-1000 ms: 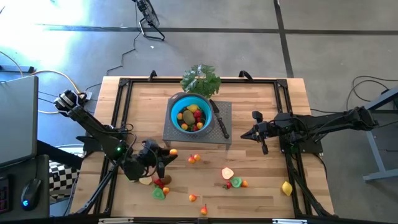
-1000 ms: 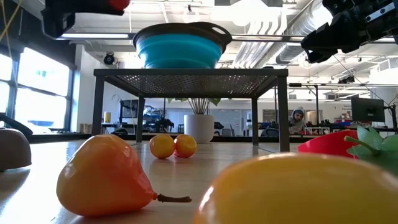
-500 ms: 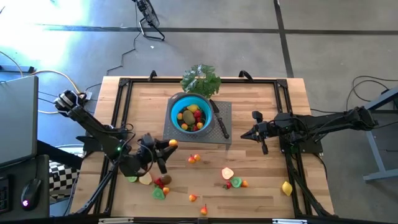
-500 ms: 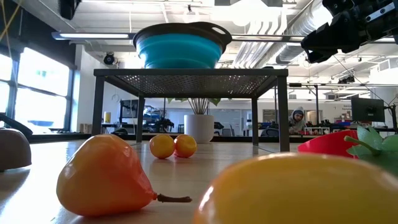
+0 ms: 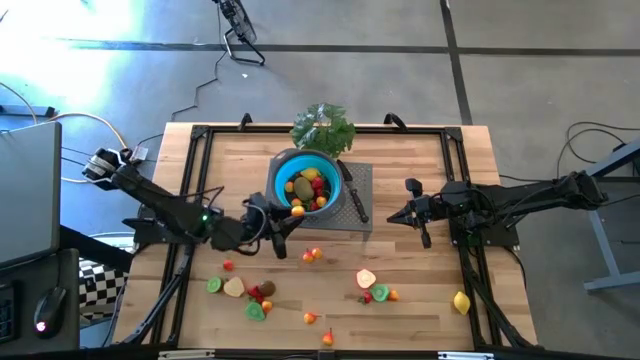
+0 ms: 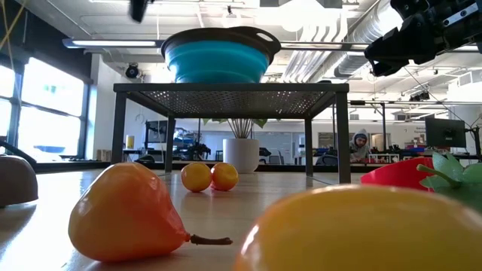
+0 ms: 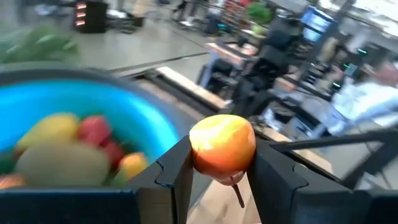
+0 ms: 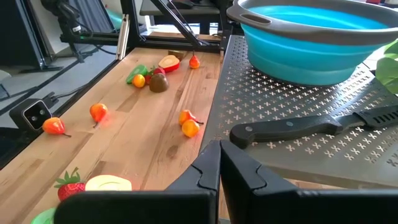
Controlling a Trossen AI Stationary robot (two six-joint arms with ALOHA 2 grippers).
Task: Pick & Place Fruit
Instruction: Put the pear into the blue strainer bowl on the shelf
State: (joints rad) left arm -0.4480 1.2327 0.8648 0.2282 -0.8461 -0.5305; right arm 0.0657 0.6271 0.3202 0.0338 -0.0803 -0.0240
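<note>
My left gripper point(image 5: 289, 217) hangs level just at the near-left rim of the blue bowl point(image 5: 307, 182), shut on a small orange fruit point(image 7: 222, 147). The bowl stands on a grey mesh stand point(image 5: 362, 178) and holds several fruits point(image 7: 62, 149). More fruits lie scattered on the wood nearer the front, among them a pair point(image 5: 313, 254), a cut half point(image 5: 366, 279) and a lemon point(image 5: 461, 301). My right gripper point(image 5: 393, 216) waits shut beside the stand's right edge, holding nothing. My left gripper pinches the orange fruit by its two opposite sides point(image 7: 196, 152) between its two fingers point(image 7: 179, 169). The fingers lie level and come from the table's left. The fruit is lifted clear of the table, its thin stem point(image 7: 239, 194) pointing down.
A black-handled knife point(image 8: 298, 127) lies on the stand to the right of the bowl. A leafy green bunch point(image 5: 323, 127) sits behind the bowl. A black frame point(image 5: 190, 180) runs along the table's edges. Bare wood lies between the stand and the scattered fruits.
My left gripper has risen and gone toward the far edge and the right, from above the near-left fruits up to the bowl's rim, rolling somewhat on the way. The orange fruit has travelled with it, clear of the table. The fruits it stood over now show.
</note>
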